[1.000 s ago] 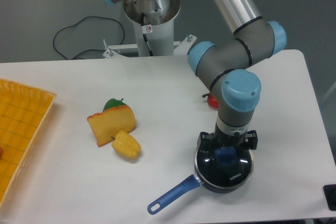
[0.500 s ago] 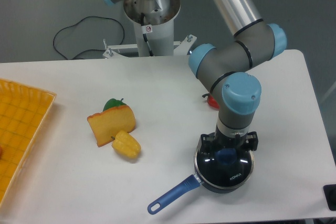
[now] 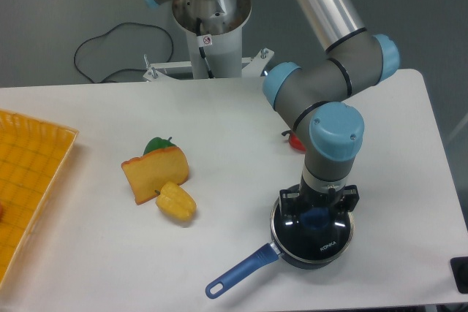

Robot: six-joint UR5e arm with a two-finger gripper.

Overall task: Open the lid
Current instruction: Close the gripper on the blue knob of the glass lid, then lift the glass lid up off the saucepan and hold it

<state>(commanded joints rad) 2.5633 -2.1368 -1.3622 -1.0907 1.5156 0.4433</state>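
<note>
The lid is a clear glass disc with white KONKA lettering, lying flat on a dark saucepan near the table's front right. The pan's blue handle points to the front left. My gripper hangs straight down over the lid. Its black fingers stand on either side of the blue knob, and a small gap shows between them and the knob. The fingers show on both sides of the wrist from above.
A yellow cheese wedge, a yellow pepper and a green piece lie left of centre. A red object peeks out behind the arm. A yellow basket sits at the left edge, a black item at the right.
The gripper has come down slightly onto the lid's knob and hardly shifted sideways. The lid and saucepan have not moved.
</note>
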